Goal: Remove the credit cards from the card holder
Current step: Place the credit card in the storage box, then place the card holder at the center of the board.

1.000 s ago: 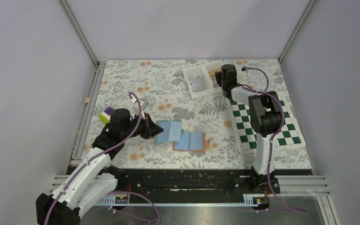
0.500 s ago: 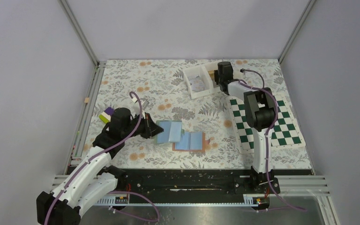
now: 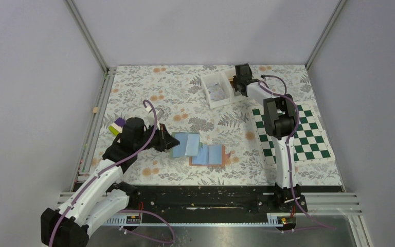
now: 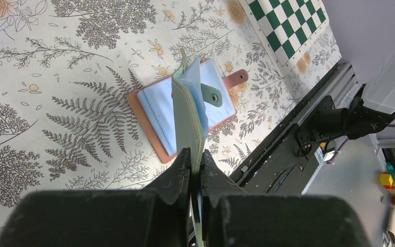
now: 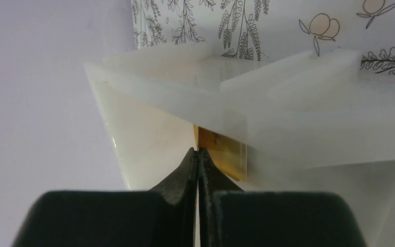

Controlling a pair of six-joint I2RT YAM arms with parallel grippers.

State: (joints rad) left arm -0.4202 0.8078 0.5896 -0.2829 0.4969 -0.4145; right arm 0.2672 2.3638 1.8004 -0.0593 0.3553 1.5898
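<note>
Card holder (image 3: 205, 153) lies open on the floral table, mid-front, tan cover down, blue pockets up. Left gripper (image 3: 165, 140) is clamped on a second, grey-green holder (image 4: 187, 118), which stands up on edge.

Risks:
- Lowering the grey-green holder could push the tan one, since nothing pins it.
- The grey-green holder could slip from the thin pinch.

No card is visible in the pockets.

Right gripper (image 3: 235, 81) has its fingers together at the white tray (image 3: 206, 91), nose in the right compartment near a yellowish flat piece (image 5: 221, 154). I can't tell if anything thin is pinched. It sits just beside the tray wall, so a sideways move could shove the tray.

There's free table around the tan holder, and the chessboard mat (image 3: 308, 144) sits well apart on the right.
</note>
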